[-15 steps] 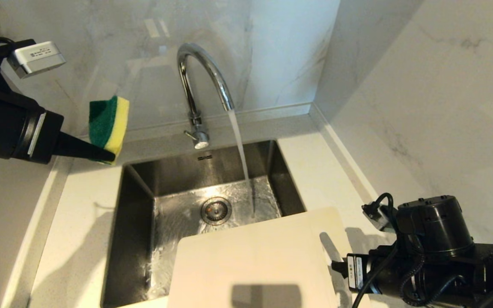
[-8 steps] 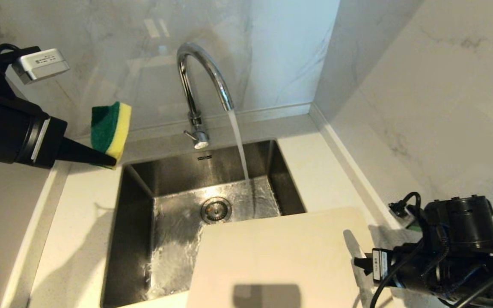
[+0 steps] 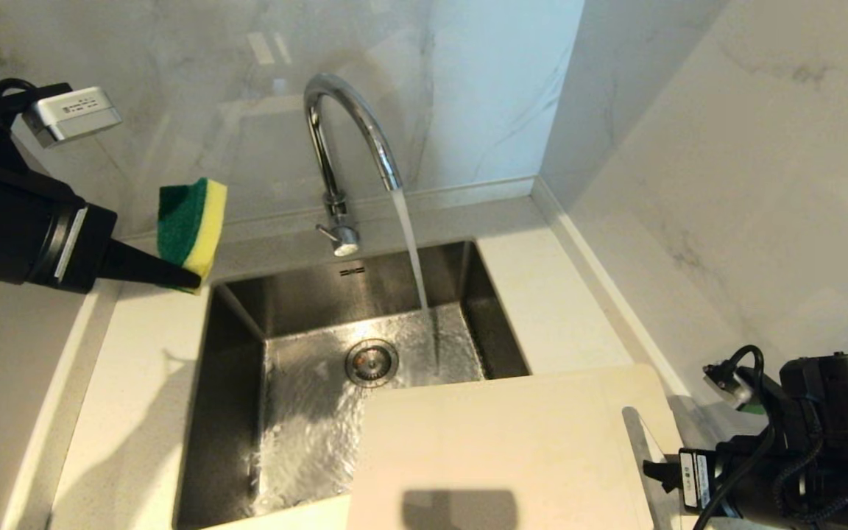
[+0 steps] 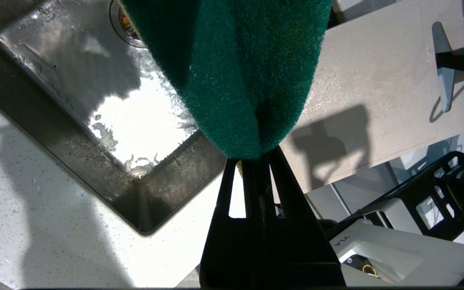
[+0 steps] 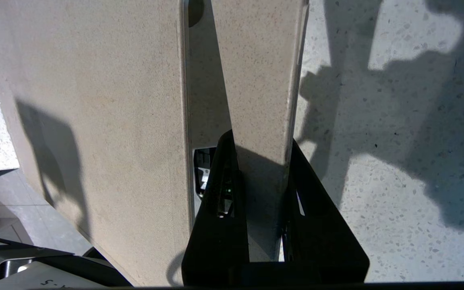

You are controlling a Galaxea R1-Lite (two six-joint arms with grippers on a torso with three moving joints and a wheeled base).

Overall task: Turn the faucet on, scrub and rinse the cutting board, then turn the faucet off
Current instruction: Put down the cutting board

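Right end effector [image 5: 256, 161] gripping cutting board [image 5: 95, 100] edge

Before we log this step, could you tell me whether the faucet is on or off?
On. A steady stream falls from the faucet spout into the sink, and water ripples across its floor.
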